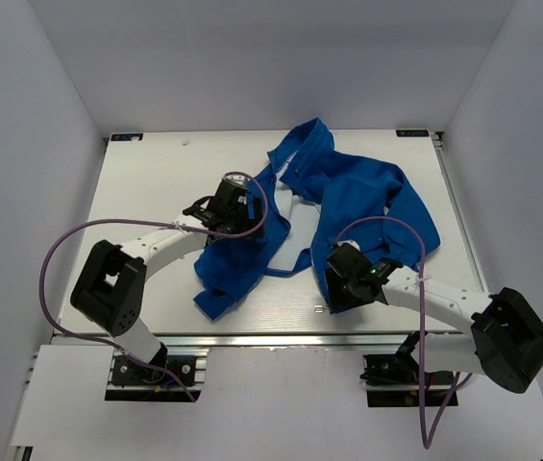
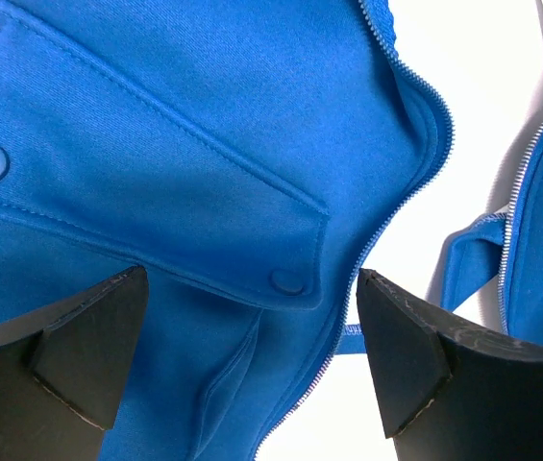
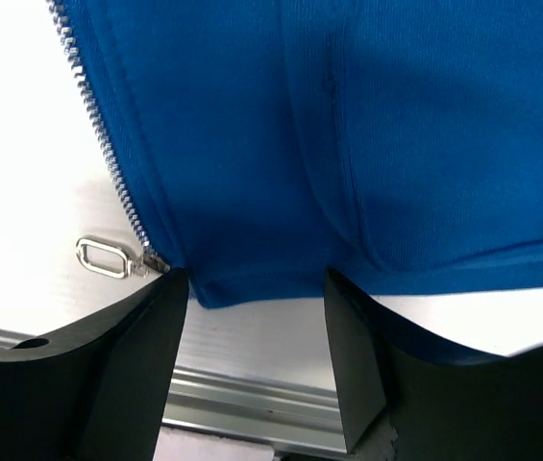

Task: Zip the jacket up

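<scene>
The blue jacket [image 1: 353,192] lies unzipped and rumpled on the white table [image 1: 151,178]. My left gripper [image 1: 225,206] hovers open over its left front panel. In the left wrist view that gripper [image 2: 252,280] frames a pocket flap [image 2: 165,192] with a snap [image 2: 287,281] and one line of zipper teeth [image 2: 423,163]. My right gripper [image 1: 343,279] is at the near hem of the right panel. Its jaws [image 3: 255,283] stand apart astride the hem corner [image 3: 242,279], and a silver zipper pull [image 3: 103,257] lies just outside the left finger [image 3: 117,375].
The table's aluminium front rail [image 3: 252,399] runs right below my right gripper. A second zipper edge [image 2: 532,163] and a blue strap [image 2: 463,264] lie to the right of the left gripper. Grey walls close in the table on three sides.
</scene>
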Controlling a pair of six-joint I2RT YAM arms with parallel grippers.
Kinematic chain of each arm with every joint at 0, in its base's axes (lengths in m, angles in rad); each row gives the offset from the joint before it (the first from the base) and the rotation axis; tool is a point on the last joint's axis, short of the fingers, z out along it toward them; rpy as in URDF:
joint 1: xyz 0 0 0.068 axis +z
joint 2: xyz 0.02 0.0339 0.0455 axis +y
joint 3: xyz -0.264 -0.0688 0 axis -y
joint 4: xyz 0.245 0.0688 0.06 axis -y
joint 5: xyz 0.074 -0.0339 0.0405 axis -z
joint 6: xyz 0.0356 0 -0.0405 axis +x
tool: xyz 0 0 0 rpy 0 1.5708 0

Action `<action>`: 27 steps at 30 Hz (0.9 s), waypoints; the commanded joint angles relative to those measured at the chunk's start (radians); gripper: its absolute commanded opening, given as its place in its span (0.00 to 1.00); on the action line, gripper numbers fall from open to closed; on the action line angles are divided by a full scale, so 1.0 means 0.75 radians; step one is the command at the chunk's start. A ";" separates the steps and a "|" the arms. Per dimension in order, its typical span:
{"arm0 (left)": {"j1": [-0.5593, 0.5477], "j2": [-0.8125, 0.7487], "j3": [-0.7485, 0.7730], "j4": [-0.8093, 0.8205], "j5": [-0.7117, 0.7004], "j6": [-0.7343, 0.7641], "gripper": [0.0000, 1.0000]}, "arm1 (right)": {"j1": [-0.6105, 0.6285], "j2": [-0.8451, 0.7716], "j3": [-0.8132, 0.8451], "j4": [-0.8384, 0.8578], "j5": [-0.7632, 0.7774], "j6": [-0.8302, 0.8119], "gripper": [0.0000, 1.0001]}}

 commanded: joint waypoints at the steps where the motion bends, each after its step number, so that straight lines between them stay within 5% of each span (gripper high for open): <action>1: 0.005 -0.080 -0.017 0.019 0.037 0.004 0.98 | 0.006 0.023 0.003 0.056 0.042 0.014 0.63; 13: 0.005 -0.104 -0.035 0.025 0.086 0.019 0.98 | 0.008 0.090 0.020 0.111 0.056 -0.021 0.68; 27: 0.005 -0.127 -0.023 -0.004 0.054 0.039 0.98 | 0.062 0.205 0.026 0.191 -0.018 -0.088 0.58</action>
